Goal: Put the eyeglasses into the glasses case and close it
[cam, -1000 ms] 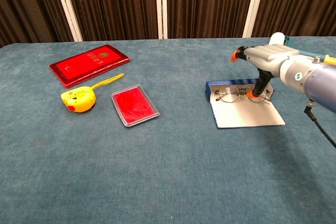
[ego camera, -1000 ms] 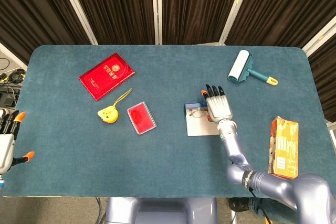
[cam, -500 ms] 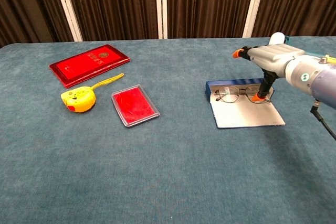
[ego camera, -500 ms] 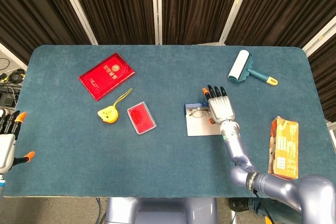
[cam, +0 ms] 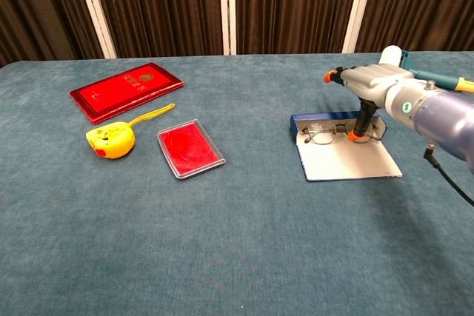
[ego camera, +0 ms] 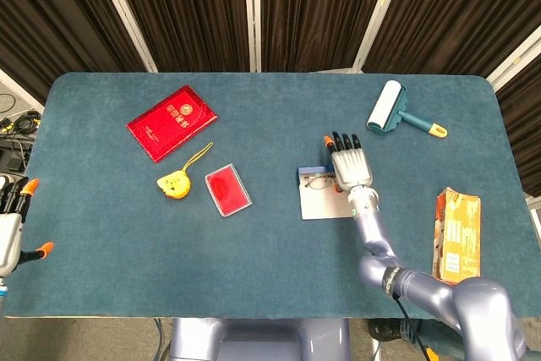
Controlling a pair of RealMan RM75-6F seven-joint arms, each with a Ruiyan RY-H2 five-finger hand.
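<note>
One pair of eyeglasses (cam: 332, 132), wire-framed, lying folded across the far edge of the open glasses case (cam: 345, 153), lenses over the blue hinge side, white lining bare at 6 o'clock of them

Right hand (cam: 365, 86): flat over the eyeglasses, fingers stretched toward 12 o'clock, one orange-tipped digit pointing down so that its tip seems to touch the frame near the right-hand lens; it grips nothing. Over the last second the hand has drifted slightly toward 3 o'clock and back, and the eyeglasses have barely shifted; judged a nudging or settling step, with the eyeglasses not yet fully seated and the lid still to be folded over

Left hand (ego camera: 12, 219): at the 9 o'clock edge of the bench (ego camera: 270, 276), fingers apart, empty, idle

Other items, none in the way:
- red booklet (ego camera: 172, 122), well apart at 10 o'clock of the case
- yellow tape measure (ego camera: 173, 183) and red card holder (ego camera: 228, 189), at 9 o'clock of the case
- lint roller (ego camera: 390, 109), at 1 o'clock
- orange carton (ego camera: 457, 237), at 4 o'clock near the bench edge

Obstruction: the hand itself covers the case; it must clear off before closing
</note>
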